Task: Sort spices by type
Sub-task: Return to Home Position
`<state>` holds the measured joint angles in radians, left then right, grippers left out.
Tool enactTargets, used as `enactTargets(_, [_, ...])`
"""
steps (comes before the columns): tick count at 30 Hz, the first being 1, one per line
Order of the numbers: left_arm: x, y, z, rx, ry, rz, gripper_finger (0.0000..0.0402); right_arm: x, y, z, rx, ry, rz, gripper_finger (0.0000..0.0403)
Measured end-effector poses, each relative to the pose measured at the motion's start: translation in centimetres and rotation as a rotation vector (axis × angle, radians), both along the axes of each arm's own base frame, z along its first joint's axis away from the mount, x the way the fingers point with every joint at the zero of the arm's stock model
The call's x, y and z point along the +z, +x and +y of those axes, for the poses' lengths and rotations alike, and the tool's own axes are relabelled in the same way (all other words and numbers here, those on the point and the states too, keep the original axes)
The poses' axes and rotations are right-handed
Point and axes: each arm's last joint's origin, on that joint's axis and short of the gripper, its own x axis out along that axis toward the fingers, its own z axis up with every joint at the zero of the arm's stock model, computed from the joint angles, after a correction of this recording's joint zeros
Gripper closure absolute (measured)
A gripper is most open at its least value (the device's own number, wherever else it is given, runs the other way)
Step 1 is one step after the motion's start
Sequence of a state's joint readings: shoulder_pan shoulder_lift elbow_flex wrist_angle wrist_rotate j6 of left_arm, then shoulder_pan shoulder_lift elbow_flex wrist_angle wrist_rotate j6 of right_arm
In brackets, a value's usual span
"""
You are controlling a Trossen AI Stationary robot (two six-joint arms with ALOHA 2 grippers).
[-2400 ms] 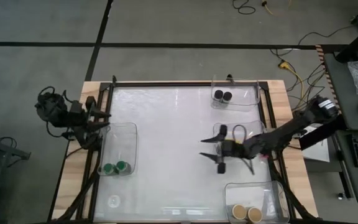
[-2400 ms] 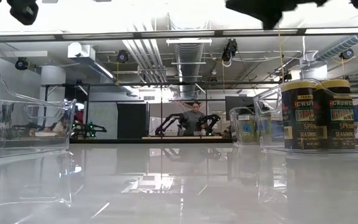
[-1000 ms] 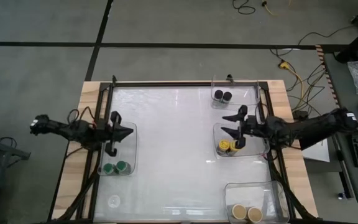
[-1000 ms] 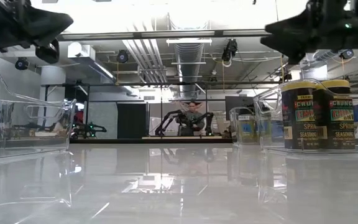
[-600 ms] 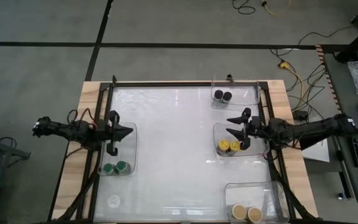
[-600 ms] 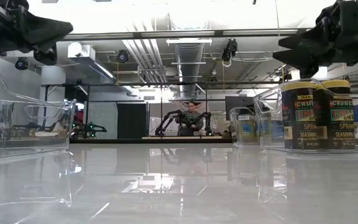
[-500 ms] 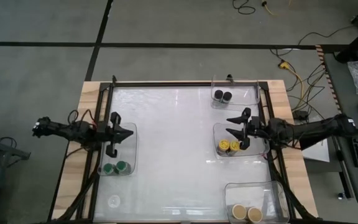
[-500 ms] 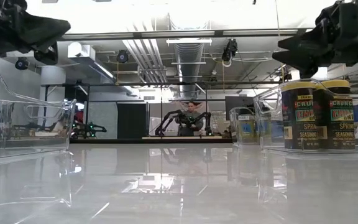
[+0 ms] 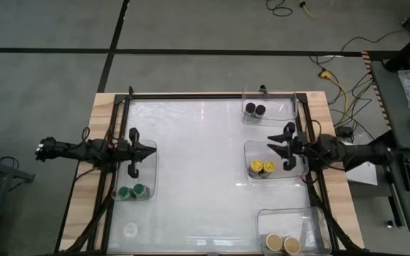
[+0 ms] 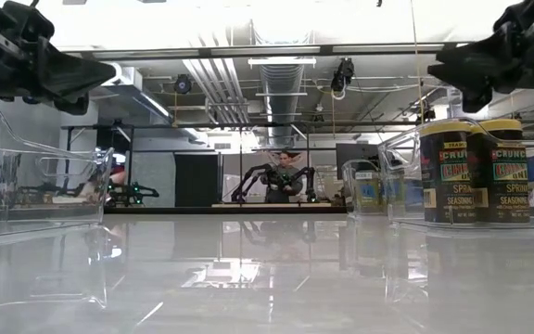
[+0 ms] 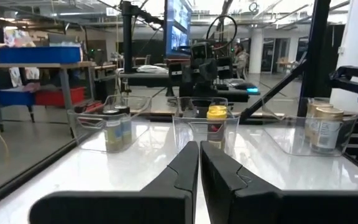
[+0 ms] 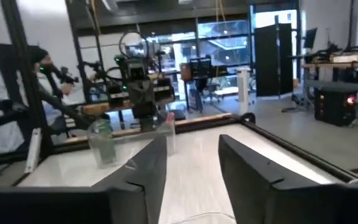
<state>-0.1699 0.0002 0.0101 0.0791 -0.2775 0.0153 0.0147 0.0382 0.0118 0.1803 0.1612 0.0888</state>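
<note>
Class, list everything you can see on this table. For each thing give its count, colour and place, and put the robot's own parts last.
clear bins: four, transparent; one on the left, three down the right side
black-lidded jars: two, top right bin
yellow-lidded jars: two, middle right bin
tan-lidded jars: two, bottom right bin
green-lidded jars: two, left bin
table: one, white top, wooden edge
left gripper: dark, shut, over the left bin
right gripper: dark, open, over the middle right bin
</note>
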Motion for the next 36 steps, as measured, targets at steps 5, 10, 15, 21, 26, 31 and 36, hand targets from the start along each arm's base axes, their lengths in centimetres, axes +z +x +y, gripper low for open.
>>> enactTargets(5, [0.0, 0.01, -0.08, -0.027, 0.004, 0.0, 0.04, -0.49, -0.14, 0.08, 0.029, 0.006, 0.044, 0.0305])
enactTargets(10, [-0.18, 0.08, -0.2, -0.064, 0.01, 0.019, 0.04, -0.71, 0.05, 0.19, 0.065, 0.0, 0.071, 0.0353])
enactTargets(15, [-0.31, 0.16, -0.22, -0.066, 0.033, 0.036, 0.04, -0.73, 0.08, 0.17, 0.062, 0.034, 0.07, 0.0378])
enactTargets(21, [-0.54, 0.24, -0.34, -0.107, -0.057, 0.061, 0.04, -0.75, 0.09, 0.17, 0.062, 0.035, 0.072, 0.0385])
enactTargets(26, [-0.82, 0.32, -0.77, -0.246, -0.02, 0.095, 0.04, -0.75, 0.09, 0.17, 0.062, 0.034, 0.072, 0.0385])
enactTargets(31, [-0.79, 0.35, -0.65, -0.208, -0.037, 0.092, 0.04, -0.75, 0.09, 0.17, 0.062, 0.034, 0.072, 0.0385])
enactTargets(36, [-0.71, 0.4, -0.31, -0.087, -0.049, 0.084, 0.04, -0.75, 0.09, 0.17, 0.061, 0.034, 0.072, 0.0385])
